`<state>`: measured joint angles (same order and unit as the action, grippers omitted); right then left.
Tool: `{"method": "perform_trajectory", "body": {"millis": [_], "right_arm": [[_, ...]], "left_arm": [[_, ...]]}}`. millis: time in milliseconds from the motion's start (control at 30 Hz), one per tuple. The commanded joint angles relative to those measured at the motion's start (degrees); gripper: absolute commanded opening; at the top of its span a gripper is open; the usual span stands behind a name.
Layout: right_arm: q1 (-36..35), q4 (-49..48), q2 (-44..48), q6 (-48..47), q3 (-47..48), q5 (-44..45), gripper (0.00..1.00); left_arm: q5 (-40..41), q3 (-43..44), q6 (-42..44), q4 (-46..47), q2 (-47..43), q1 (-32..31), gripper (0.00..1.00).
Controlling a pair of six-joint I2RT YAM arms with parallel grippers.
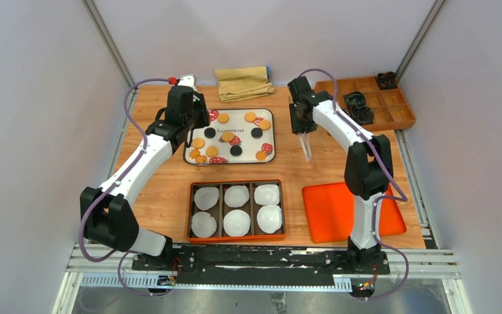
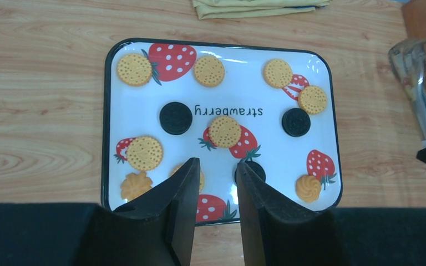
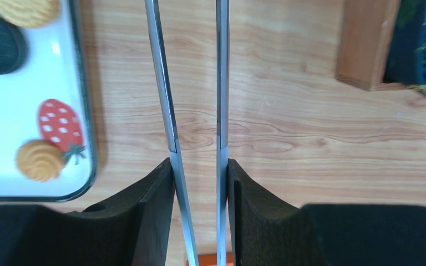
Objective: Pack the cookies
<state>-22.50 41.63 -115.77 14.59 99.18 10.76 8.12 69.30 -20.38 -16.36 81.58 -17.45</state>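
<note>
Cookies (image 2: 224,131) are all sitting on the strawberry tray (image 2: 243,77) at the far side of the table, a mix of golden and black ones, none in the box (image 1: 236,183) with the six paper liners (image 1: 237,195). The right gripper (image 3: 198,163) is clamped on metal tongs (image 3: 222,66), squeezing the blades to a narrow gap over bare wood just right of the tray. Nothing is between the blades as far as I can see, though the tips are cut off in the wrist view. The left gripper (image 2: 216,163) hangs over the tray's far left corner, jaws partly apart and empty.
</note>
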Motion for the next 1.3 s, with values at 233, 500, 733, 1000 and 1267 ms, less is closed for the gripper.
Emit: {"method": "perform_trajectory", "body": {"millis": [233, 500, 733, 1000, 1267], "right_arm": [[-1.0, 12.5, 2.6, -4.6, 15.5, 2.6, 0.41], [-1.0, 22.4, -5.5, -5.7, 21.8, 2.2, 0.42], [-1.0, 21.7, -4.6, -3.7, 19.0, 1.6, 0.49], [-1.1, 20.9, -1.5, -2.4, 17.4, 1.3, 0.49], [-1.4, 18.6, 3.9, -1.5, 14.6, 1.2, 0.54]], "left_arm": [[-2.3, 2.1, -0.3, 0.0, -1.0, -0.3, 0.39], [-2.4, 2.2, -0.2, -0.4, -1.8, -0.3, 0.39], [-3.1, 2.6, -0.2, -0.2, -1.2, -0.3, 0.39], [-3.5, 2.3, 0.1, 0.0, -1.3, -0.3, 0.40], [-4.3, 2.1, 0.0, 0.2, -1.6, -0.3, 0.40]]}}
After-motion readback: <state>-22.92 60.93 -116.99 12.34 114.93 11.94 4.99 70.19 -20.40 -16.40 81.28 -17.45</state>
